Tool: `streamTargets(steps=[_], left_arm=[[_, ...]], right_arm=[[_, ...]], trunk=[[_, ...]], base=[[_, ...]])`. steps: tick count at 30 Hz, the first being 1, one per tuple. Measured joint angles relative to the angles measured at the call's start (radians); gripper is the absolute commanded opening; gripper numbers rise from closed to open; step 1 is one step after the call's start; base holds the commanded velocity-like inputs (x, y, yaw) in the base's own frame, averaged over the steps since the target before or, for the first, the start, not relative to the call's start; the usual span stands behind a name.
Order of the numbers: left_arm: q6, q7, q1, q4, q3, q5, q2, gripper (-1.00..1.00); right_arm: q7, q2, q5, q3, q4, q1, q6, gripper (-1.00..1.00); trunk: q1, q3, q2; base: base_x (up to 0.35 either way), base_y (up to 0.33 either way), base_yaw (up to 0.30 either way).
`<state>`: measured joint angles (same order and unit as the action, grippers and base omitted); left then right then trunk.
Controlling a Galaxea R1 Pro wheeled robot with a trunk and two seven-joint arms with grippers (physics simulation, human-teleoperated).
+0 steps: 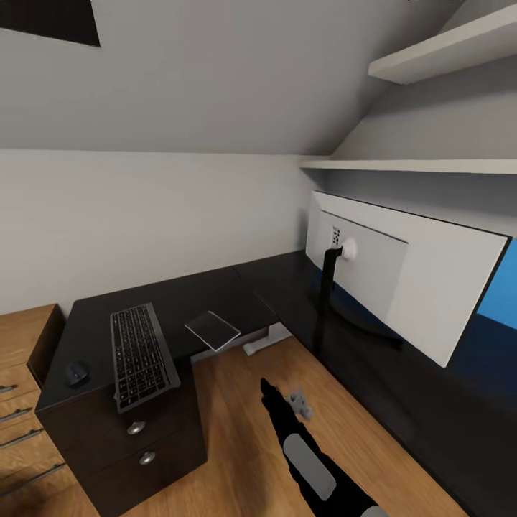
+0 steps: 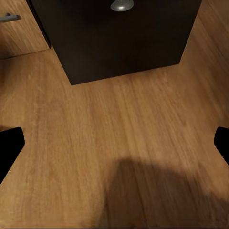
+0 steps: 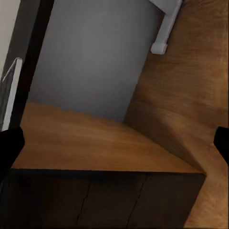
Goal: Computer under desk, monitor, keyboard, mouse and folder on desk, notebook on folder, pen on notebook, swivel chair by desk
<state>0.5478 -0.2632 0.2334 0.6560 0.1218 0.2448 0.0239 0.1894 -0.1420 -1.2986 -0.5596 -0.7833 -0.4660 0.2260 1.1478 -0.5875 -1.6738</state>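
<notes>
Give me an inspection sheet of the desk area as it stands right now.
Surface: desk, glossy black L-shaped top.
Job's things: keyboard overhangs the front edge above the drawer unit; mouse beside it; monitor on the desk, pale back toward the camera.
Clutter: small grey flat pad overhanging the desk edge.
Grippers: left gripper open over bare wood floor; right gripper open, empty.
Cables: nothing seen.
Surroundings: wood cabinet, wall shelves.
</notes>
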Motion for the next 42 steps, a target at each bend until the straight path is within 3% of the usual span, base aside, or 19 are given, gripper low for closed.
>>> streamTargets(steps=[1, 3, 4, 7, 10, 15, 20, 22, 30, 35, 38, 40, 42], left_arm=[[0.0, 0.0, 0.0, -0.001, 0.0, 0.0, -0.001, 1.0], [0.0, 0.0, 0.0, -0.002, 0.0, 0.0, -0.001, 1.0], [-0.001, -0.001, 0.0, -0.003, 0.001, 0.0, -0.002, 1.0], [-0.001, -0.004, 0.0, -0.005, 0.001, 0.0, -0.003, 1.0], [-0.003, -0.004, 0.0, -0.006, 0.002, 0.0, -0.004, 1.0], [-0.003, -0.006, 0.0, -0.019, 0.003, 0.0, -0.004, 1.0], [-0.005, -0.007, 0.0, -0.029, 0.003, -0.001, -0.005, 1.0], [-0.008, -0.007, 0.0, -0.049, 0.004, -0.001, -0.007, 1.0], [-0.014, -0.006, 0.0, -0.069, 0.005, -0.001, -0.005, 1.0], [-0.032, -0.001, 0.0, -0.089, 0.005, -0.002, -0.004, 1.0], [-0.037, 0.0, 0.0, -0.095, 0.005, -0.002, -0.004, 1.0], [-0.042, 0.0, 0.0, -0.099, 0.005, -0.002, -0.004, 1.0], [-0.043, -0.001, 0.0, -0.101, 0.005, -0.002, -0.004, 1.0]], right_arm=[[0.002, 0.0, 0.049, -0.012, 0.057, 0.0, 0.003, 1.0], [0.003, -0.001, 0.108, -0.023, 0.121, 0.0, 0.011, 1.0], [0.004, -0.001, 0.163, -0.029, 0.177, 0.0, 0.029, 1.0], [0.003, 0.0, 0.258, -0.037, 0.275, 0.0, 0.098, 1.0], [0.001, 0.002, 0.332, -0.04, 0.374, 0.001, 0.197, 1.0], [-0.002, 0.002, 0.404, -0.042, 0.5, 0.004, 0.332, 1.0], [-0.004, -0.002, 0.44, -0.044, 0.609, 0.009, 0.438, 1.0], [-0.005, -0.012, 0.452, -0.043, 0.712, 0.023, 0.491, 1.0], [-0.006, -0.014, 0.457, -0.044, 0.789, 0.034, 0.491, 1.0], [-0.018, -0.013, 0.459, -0.044, 0.801, 0.075, 0.487, 1.0], [-0.052, -0.012, 0.463, -0.045, 0.804, 0.095, 0.486, 1.0], [-0.141, -0.006, 0.474, -0.045, 0.804, 0.112, 0.486, 1.0], [-0.172, 0.001, 0.478, -0.044, 0.804, 0.116, 0.487, 1.0]], trunk=[[-0.004, 0.003, 0.007], [-0.012, 0.009, 0.021], [-0.015, 0.012, 0.028], [-0.027, 0.022, 0.049], [-0.038, 0.031, 0.07], [-0.058, 0.047, 0.105], [-0.077, 0.063, 0.14], [-0.084, 0.069, 0.154], [-0.115, 0.094, 0.21], [-0.134, 0.11, 0.245], [-0.146, 0.119, 0.266], [-0.153, 0.125, 0.28], [-0.161, 0.132, 0.294]], base=[[0.0, 0.0, 0.0], [0.0, 0.0, 0.0], [0.0, 0.0, 0.0], [0.0, 0.0, 0.0], [0.0, 0.0, 0.0], [0.0, 0.0, 0.0], [0.0, 0.0, 0.0], [0.0, 0.0, 0.0], [0.0, 0.0, 0.0], [0.0, 0.0, 0.0], [0.0, 0.0, 0.0], [0.0, 0.0, 0.0], [0.0, 0.0, 0.0]])
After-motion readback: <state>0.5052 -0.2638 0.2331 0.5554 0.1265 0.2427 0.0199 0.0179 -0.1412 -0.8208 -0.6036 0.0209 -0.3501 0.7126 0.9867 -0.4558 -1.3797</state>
